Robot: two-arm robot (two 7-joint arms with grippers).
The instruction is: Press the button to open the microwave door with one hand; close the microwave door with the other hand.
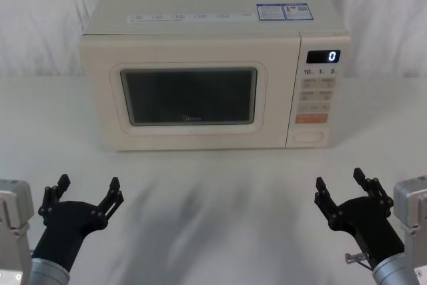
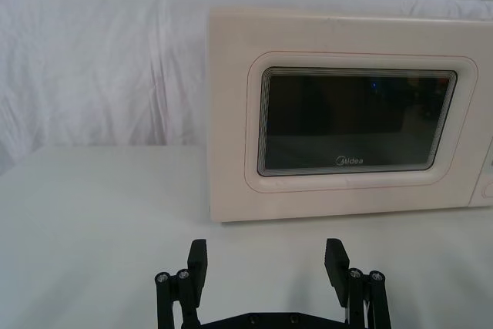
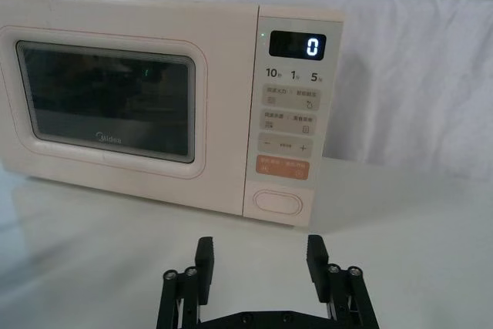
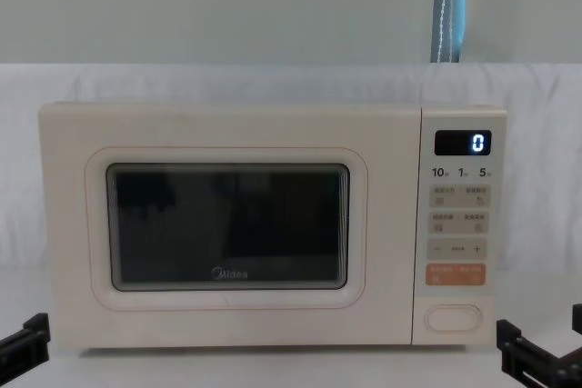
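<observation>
We've got both claws spread and parked low: right gripper [image 1: 341,189] lined up near the button [image 1: 311,136], left gripper [image 1: 88,190] facing the shut microwave door [image 1: 189,95].

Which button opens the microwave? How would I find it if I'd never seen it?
Look at the cream microwave on the white table and find the control strip to the right of the microwave door. Go down past the glowing display and the small square keys to the very bottom. The button sits under the orange button: a wide, plain cream pill shape, the biggest, with no marking.
</observation>
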